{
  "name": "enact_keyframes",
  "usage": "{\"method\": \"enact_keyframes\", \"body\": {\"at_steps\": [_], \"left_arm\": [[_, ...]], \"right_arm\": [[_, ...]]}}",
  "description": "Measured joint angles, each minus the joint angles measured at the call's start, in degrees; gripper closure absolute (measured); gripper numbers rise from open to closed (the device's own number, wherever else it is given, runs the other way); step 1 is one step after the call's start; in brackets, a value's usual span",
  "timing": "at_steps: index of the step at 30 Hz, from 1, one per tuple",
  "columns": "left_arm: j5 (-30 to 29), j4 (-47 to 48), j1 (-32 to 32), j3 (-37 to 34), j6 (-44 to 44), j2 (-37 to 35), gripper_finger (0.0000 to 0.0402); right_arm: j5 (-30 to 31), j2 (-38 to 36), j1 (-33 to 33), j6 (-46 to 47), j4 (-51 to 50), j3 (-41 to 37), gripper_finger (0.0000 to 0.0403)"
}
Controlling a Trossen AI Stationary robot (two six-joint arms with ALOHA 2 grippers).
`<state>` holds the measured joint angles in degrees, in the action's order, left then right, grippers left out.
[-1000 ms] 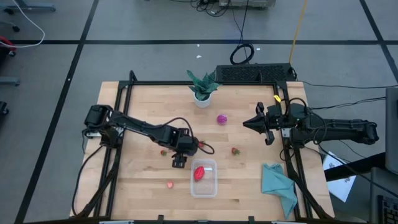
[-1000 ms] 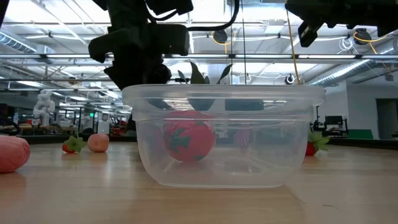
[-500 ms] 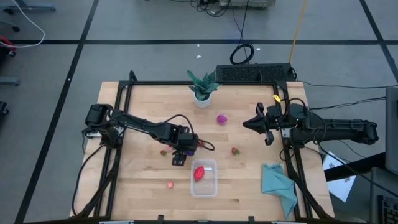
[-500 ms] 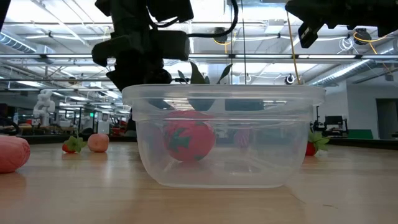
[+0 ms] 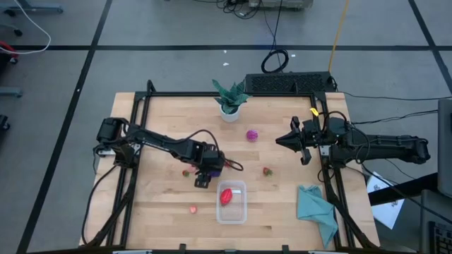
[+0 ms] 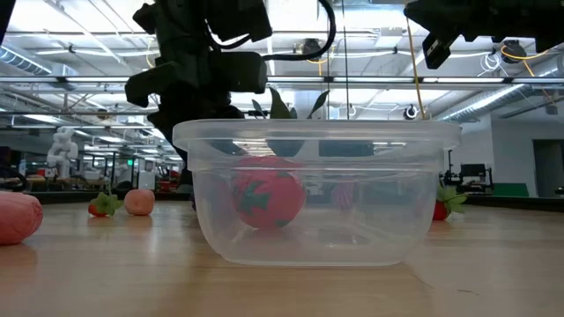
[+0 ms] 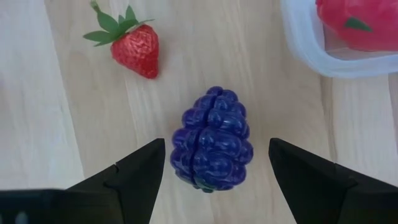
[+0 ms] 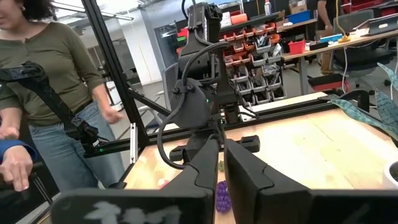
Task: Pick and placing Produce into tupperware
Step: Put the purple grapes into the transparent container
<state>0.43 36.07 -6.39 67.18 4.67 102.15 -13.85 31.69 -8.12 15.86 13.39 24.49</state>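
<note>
The tupperware [image 5: 232, 202] is a clear rectangular tub near the table's near edge, with a red dragon fruit lying in it. My left gripper [image 5: 203, 180] hangs open just left of the tub. In the left wrist view its fingers [image 7: 134, 177] stand on either side of a dark purple berry [image 7: 211, 140] that lies on the wood, touching nothing. A strawberry [image 7: 135, 48] lies beside the berry. A magenta fruit [image 5: 251, 135], a second strawberry [image 5: 267, 171] and a pinkish piece [image 5: 193, 209] lie loose on the table. My right gripper [image 5: 277, 141] waits shut at the right side.
A green plant in a white pot [image 5: 229, 102] stands near the far edge. A teal cloth [image 5: 316, 209] lies at the near right corner. A black frame rail [image 5: 328, 190] runs along the table's sides. People [image 8: 59, 93] stand beyond the table in the right wrist view.
My left gripper has sunk a little toward the table beside the tupperware and stayed open. The produce and the tub have kept their places.
</note>
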Motion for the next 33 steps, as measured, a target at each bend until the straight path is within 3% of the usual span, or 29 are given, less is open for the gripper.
{"method": "enact_keyframes", "body": {"at_steps": [11,18,28,33], "left_arm": [[4.9,-2.9,0.7,0.0,-0.2,3.2,0.0108],[4.0,-2.7,0.7,0.1,-0.2,7.1,0.0108],[4.0,-2.7,0.8,0.1,-0.8,7.0,0.0108],[3.9,-2.8,0.8,0.1,-1.9,7.0,0.0138]], "right_arm": [[0.0,0.0,0.0,0.0,0.0,0.0,0.0385],[0.0,0.2,0.0,0.0,-0.4,0.0,0.0385],[0.0,0.9,0.0,0.0,-0.4,0.0,0.0385],[0.0,1.2,0.0,0.0,-0.4,0.0,0.0385]]}}
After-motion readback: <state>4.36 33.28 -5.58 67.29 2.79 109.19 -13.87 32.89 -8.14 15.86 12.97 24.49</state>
